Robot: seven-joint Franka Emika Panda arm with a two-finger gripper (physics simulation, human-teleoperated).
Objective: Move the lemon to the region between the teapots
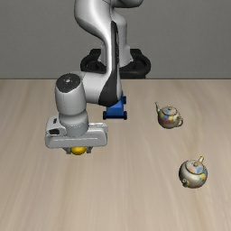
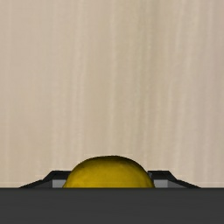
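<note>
**A:** Exterior view first: where is the lemon [image 1: 79,151]?

**B:** Directly under the hand, toward the exterior view's left. A yellow patch of it peeks out below the grey hand body, low over the wooden surface [image 1: 36,203].

**A:** Is it resting on the surface?

**B:** I cannot tell; the hand covers most of it.

**A:** And the jaws?

**B:** The wrist view serves better there. The lemon [image 2: 107,173] sits between the jaws, its rounded top bulging above the dark edge of the hand. The jaws meet it on both flanks, one on each side, with no gap that I can see. So they are closed onto the lemon, about its own breadth apart.

**A:** The teapots?

**B:** Two, both toward the exterior view's right. The upper teapot [image 1: 169,116] and the lower teapot [image 1: 193,172] stand upright, apart from each other, with bare wood between them. The lemon is well apart from both, off to their side and not between them.

**A:** Anything else on the surface?

**B:** A blue object [image 1: 116,112] just beside the arm [image 1: 106,54], partly hidden by it; I cannot tell what it is. It lies between the arm and the upper teapot.
</note>
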